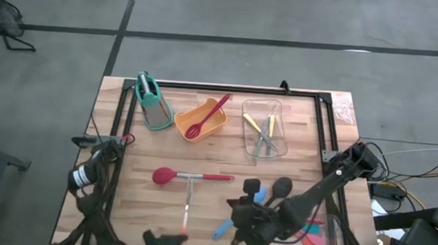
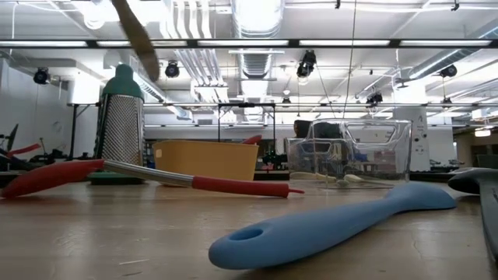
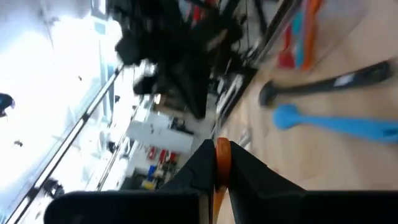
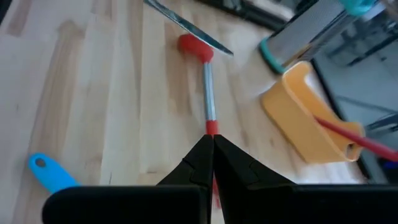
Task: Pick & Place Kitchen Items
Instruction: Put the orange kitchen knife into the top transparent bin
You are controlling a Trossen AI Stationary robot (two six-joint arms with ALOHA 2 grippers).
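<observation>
**Left jaws clamped on orange-handled utensil; blade pointed to far side**

Left gripper (image 3: pixel 222 149) sat at the near edge of the table (image 1: pixel 132 205), left of centre. Its fingers were pressed together on the orange handle of a slim metal-bladed utensil (image 1: pixel 188 201) — handle in the jaws, blade free.

Key relation: the utensil's long axis ran straight away from the left jaws toward the far side of the table. In the high view it met the shaft of the red spoon (image 1: pixel 200 177), which lay crosswise. In the low view the blade appeared raised and tilted, so the far end looked to be off the wood; clearance over the red spoon could not be judged.

Right gripper (image 4: pixel 212 140) hovered near the table's near right, fingers shut. The red spoon's handle end lay just beyond its tips, with the shaft running straight away from it. It was not touching the spoon.

The left arm already holds the piece, so the next move is probably its own. The orange tub (image 1: pixel 213 124) and clear tray (image 1: pixel 246 132) stood well beyond the blade tip — lift before swinging.
</observation>
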